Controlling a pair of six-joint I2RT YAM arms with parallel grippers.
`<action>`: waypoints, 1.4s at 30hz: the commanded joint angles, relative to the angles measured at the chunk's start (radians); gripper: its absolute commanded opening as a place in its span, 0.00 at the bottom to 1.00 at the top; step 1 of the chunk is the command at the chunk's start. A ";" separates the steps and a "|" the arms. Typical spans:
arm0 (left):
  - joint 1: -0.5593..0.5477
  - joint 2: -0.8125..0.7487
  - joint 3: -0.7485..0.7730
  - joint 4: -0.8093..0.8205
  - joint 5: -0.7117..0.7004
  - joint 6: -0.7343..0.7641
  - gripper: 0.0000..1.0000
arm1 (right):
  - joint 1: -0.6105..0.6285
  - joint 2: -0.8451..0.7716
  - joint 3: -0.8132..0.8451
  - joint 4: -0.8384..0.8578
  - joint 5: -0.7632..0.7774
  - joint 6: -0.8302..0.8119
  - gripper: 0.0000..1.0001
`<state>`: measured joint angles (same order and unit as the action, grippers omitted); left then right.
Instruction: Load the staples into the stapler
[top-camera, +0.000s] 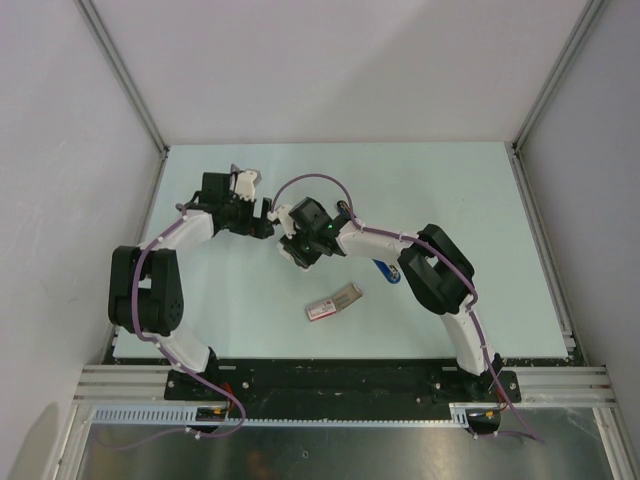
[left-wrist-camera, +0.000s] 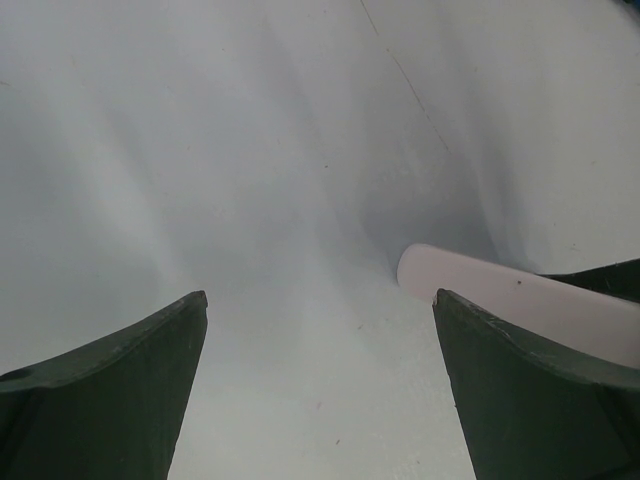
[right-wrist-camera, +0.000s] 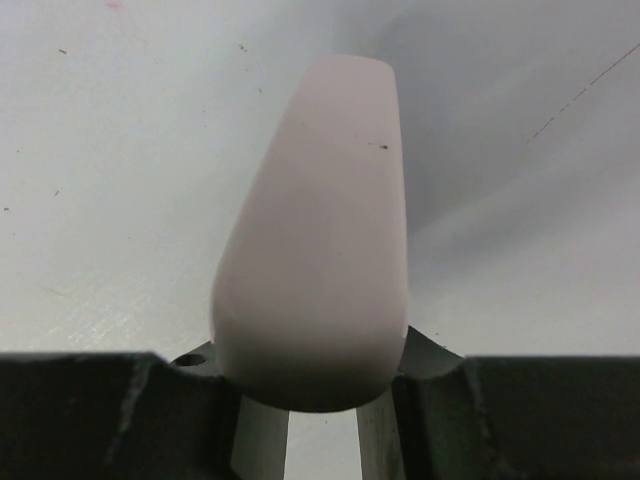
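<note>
The pale tabletop (top-camera: 450, 190) carries everything. The left arm (top-camera: 150, 290) bends up from the near left corner and reaches in toward the middle. The right arm (top-camera: 440, 275) rises from the near right corner and folds leftward, so the two wrists meet just left of centre, toward the far edge.

The left fingers (left-wrist-camera: 110, 390) are spread wide, released, with only bare surface between them. The right fingers (right-wrist-camera: 385, 440) are clenched on a pale pink piece (right-wrist-camera: 320, 230) with a rounded end. I cannot tell what it is. Its tip also shows just beside one of the left fingers in the left wrist view.

A long (top-camera: 384, 272), slim blue thing lies right of centre and is partly hidden under the right forearm. The staple box (top-camera: 335, 301), pink and white, lies slantwise near the middle, closer to the near edge. It is left of the blue thing and apart from it, and neither arm touches it.
</note>
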<state>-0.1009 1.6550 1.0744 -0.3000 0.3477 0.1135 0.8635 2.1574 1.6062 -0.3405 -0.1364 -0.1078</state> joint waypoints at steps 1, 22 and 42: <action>-0.002 -0.054 -0.015 0.016 0.023 0.012 1.00 | -0.006 0.001 0.043 0.007 -0.007 -0.004 0.31; 0.282 -0.560 -0.175 -0.141 0.272 0.212 0.99 | 0.013 -0.014 0.043 0.002 -0.010 -0.019 0.35; 0.285 -0.736 -0.337 -0.200 0.343 0.393 0.99 | 0.058 -0.029 0.075 -0.028 0.050 -0.076 0.42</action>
<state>0.1791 0.9024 0.7475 -0.5003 0.6327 0.4637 0.9192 2.1574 1.6314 -0.3668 -0.1093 -0.1593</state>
